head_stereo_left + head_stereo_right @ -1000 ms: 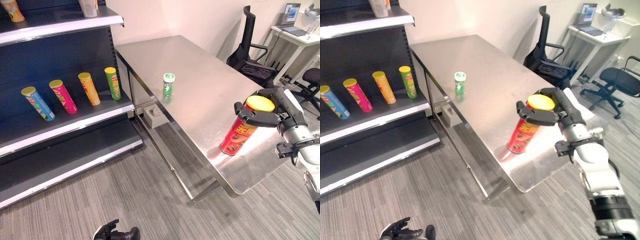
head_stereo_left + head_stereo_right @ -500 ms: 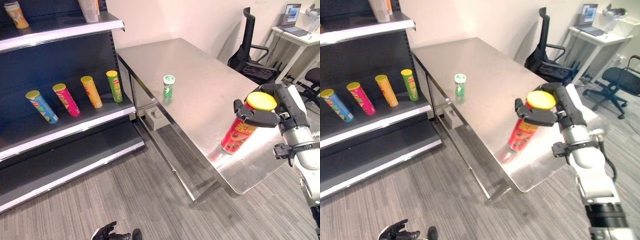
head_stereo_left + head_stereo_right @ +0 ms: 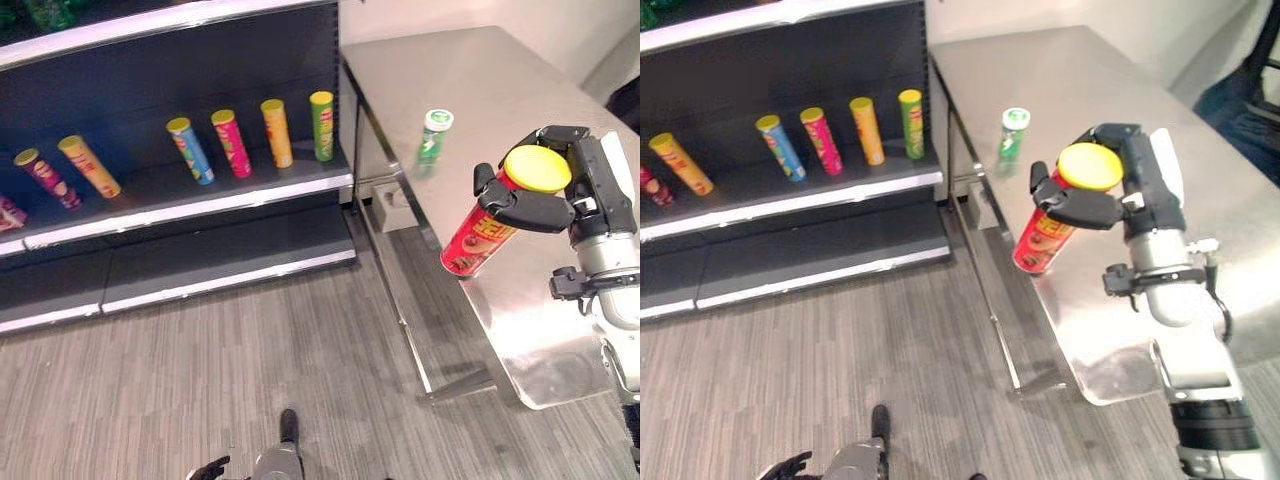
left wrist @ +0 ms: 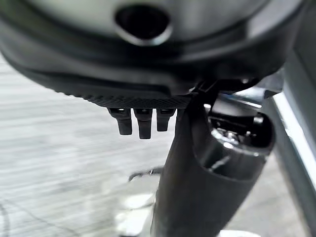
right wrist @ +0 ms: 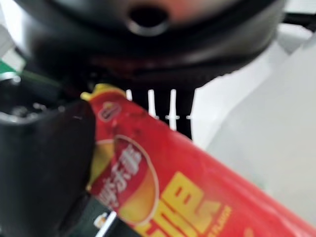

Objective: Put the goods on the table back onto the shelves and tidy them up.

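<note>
Fingers [image 3: 528,208] and thumb of the right hand [image 3: 585,195] curl round the top of a red chip can [image 3: 482,236] with a yellow lid, held tilted at the right of the frame above the near edge of the steel table [image 3: 520,80]; a small green bottle [image 3: 431,135] stands upright farther back on that table; the left hand [image 3: 790,465] shows at the bottom edge, fingers relaxed and holding nothing; several chip cans [image 3: 253,142] lean on the shelf [image 3: 200,205] at upper left.

Shelves [image 3: 200,205] left of table [image 3: 540,330]; small bottle [image 3: 432,135] on table.
</note>
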